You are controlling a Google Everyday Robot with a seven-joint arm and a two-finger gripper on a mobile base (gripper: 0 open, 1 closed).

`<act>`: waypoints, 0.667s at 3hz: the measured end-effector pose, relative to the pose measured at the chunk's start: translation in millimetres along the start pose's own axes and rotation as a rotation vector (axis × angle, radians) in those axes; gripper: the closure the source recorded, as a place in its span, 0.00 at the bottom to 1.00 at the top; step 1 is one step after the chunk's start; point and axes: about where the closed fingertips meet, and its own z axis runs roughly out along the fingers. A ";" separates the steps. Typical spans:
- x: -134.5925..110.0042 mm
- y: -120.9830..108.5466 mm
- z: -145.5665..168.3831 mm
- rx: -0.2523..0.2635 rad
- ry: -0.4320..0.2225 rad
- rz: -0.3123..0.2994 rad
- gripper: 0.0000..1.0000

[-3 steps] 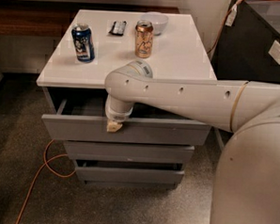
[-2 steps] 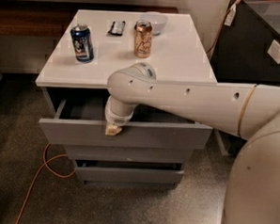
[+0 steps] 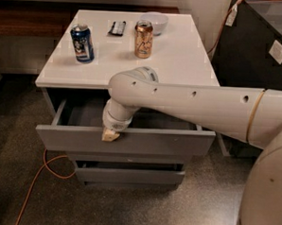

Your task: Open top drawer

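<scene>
1. Because the top drawer (image 3: pixel 168 143) has a plain, flat front with no handle, we judge its upper lip to be the only real place to take hold. The gripper (image 3: pixel 111 134) sits on that lip, left of the front's middle. We cannot tell whether it is spread or clamped there.
2. Left of the gripper and lower down, an orange cable (image 3: pixel 36 175) trails over the floor, apart from the drawer.
3. Behind and above the gripper, on the white top (image 3: pixel 191 65), a blue can (image 3: pixel 82 43) stands to the left and an orange can (image 3: pixel 143 39) a little to the right. We judge that a jerky pull might rock them.
4. Right of the gripper runs most of the wide front, so we expect an off-centre pull could skew the drawer on its runners. We take it for a stiff, fairly light box whose smooth face offers little grip.
5. Below the gripper, the bottom drawer stands slightly open.
6. Against the earlier frames, the top drawer stands further out and shows more of its grey inside. The gripper has come with it at the same spot on the lip, and both cans are unmoved.
</scene>
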 end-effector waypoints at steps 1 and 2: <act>0.0 0.0 0.0 0.000 0.000 0.000 1.00; -1.7 2.5 0.0 -0.006 -0.006 -0.002 1.00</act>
